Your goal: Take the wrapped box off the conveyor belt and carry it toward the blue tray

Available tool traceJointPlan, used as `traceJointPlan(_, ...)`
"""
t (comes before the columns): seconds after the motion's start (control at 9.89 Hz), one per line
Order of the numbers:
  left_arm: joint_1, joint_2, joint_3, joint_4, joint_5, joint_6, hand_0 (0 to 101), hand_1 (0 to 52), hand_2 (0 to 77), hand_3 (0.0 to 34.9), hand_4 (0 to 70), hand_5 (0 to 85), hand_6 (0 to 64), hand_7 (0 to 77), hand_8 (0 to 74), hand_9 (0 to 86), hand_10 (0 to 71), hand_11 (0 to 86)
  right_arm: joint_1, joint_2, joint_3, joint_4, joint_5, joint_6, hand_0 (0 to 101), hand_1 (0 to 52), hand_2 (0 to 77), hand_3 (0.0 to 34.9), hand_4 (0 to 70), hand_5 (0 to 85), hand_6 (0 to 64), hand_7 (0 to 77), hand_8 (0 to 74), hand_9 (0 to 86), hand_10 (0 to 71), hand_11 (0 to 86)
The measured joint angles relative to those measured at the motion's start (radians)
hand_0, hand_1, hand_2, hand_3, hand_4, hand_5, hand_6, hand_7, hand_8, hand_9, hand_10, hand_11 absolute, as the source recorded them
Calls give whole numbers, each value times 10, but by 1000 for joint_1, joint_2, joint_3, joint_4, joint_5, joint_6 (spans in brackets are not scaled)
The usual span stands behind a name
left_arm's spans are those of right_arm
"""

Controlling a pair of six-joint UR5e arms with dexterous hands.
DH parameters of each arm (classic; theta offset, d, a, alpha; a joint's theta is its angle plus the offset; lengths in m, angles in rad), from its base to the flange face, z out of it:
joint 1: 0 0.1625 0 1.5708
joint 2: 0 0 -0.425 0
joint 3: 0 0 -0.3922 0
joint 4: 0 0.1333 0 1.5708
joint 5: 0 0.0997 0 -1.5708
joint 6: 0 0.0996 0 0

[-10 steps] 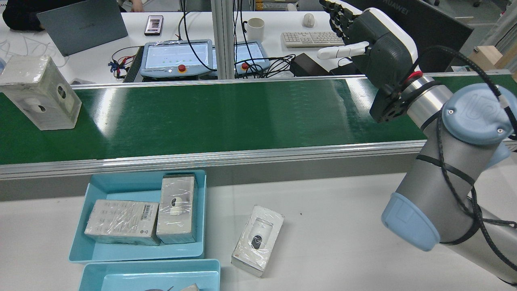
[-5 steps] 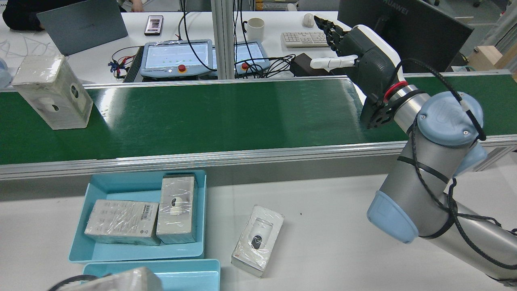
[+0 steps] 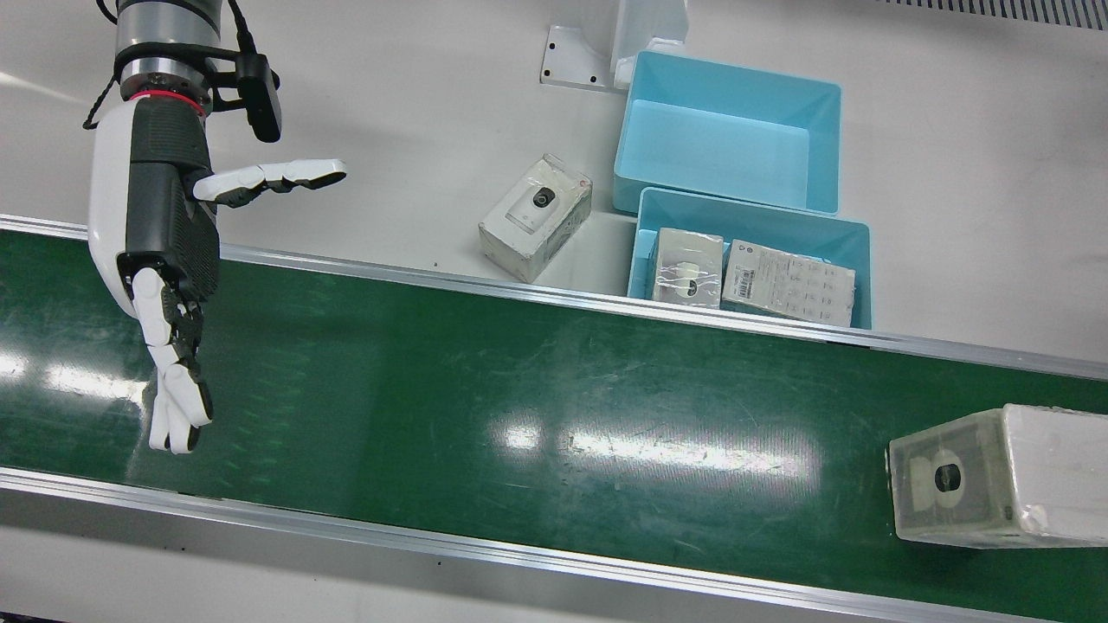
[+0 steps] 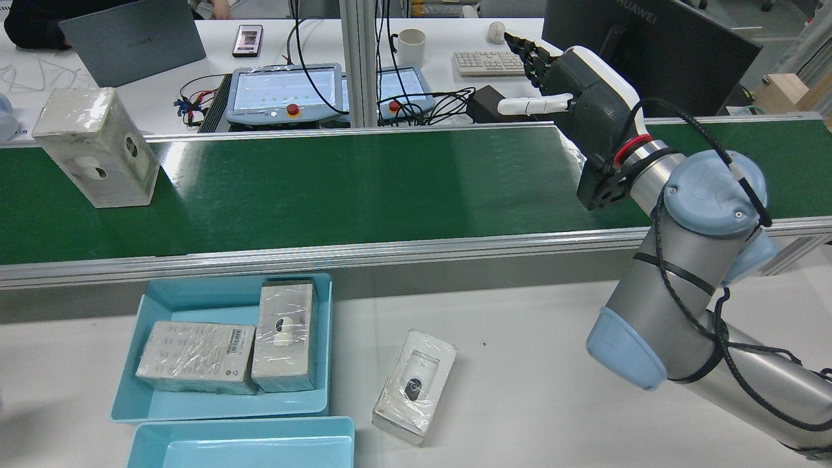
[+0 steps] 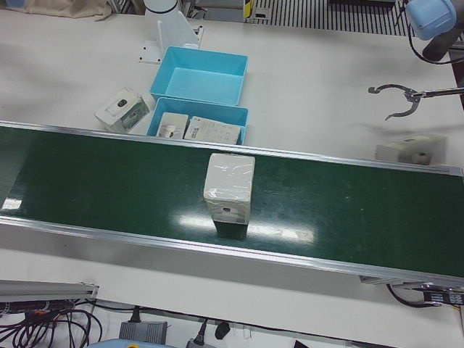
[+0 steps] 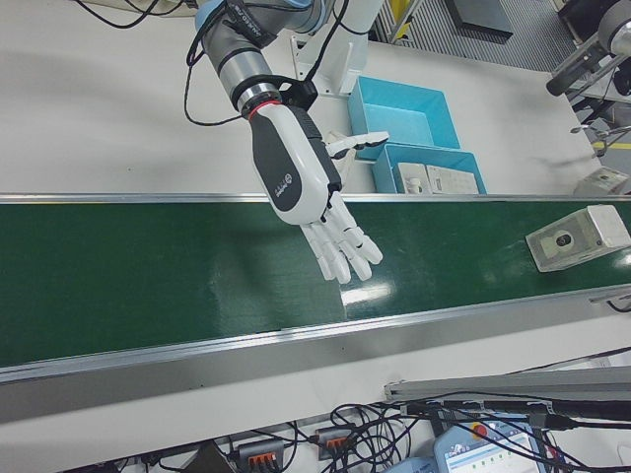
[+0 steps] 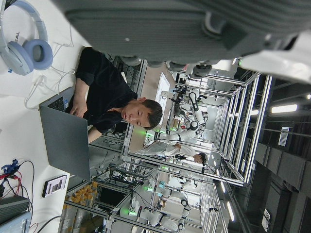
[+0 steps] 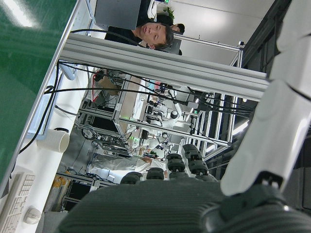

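Observation:
The wrapped box stands upright on the green conveyor belt, at the far left in the rear view. It also shows in the front view and the left-front view. My right hand is open and empty. It hovers over the belt's right part, far from the box, with fingers spread. The blue tray sits on the white table below the belt and holds two wrapped boxes. My left hand shows only in its own view, fingers extended and holding nothing.
A second blue tray lies next to the first, nearer the robot. A loose wrapped box lies on the table right of the trays. Another box lies on the table at the belt's end. Desks with screens stand behind the belt.
The wrapped box has ridden to the right along the belt. My right hand has dropped lower and shifted left. A pale shape at the bottom left edge half a second ago is gone.

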Motion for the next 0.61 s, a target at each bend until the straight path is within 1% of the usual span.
traceJointPlan(0.1, 0, 0, 0, 0, 0, 0, 0, 0, 5, 0, 0, 11, 0, 0, 0, 0, 0, 0, 0, -7, 0, 1, 0, 7, 402, 82, 93, 0, 38, 104, 0, 0, 0, 16, 5, 16)
traceJointPlan(0.3, 0, 0, 0, 0, 0, 0, 0, 0, 5, 0, 0, 11, 0, 0, 0, 0, 0, 0, 0, -23, -1, 2, 0, 19, 399, 82, 93, 0, 38, 115, 0, 5, 0, 16, 5, 16)
traceJointPlan(0.4, 0, 0, 0, 0, 0, 0, 0, 0, 11, 0, 0, 11, 0, 0, 0, 0, 5, 0, -1, -26, -1, 2, 0, 21, 399, 82, 98, 0, 27, 120, 0, 0, 11, 16, 5, 16)
traceJointPlan(0.61, 0, 0, 0, 0, 0, 0, 0, 0, 5, 0, 0, 11, 0, 5, 0, 0, 0, 0, -3, -27, -8, 2, 0, 24, 397, 82, 98, 0, 27, 120, 0, 5, 11, 16, 5, 16)
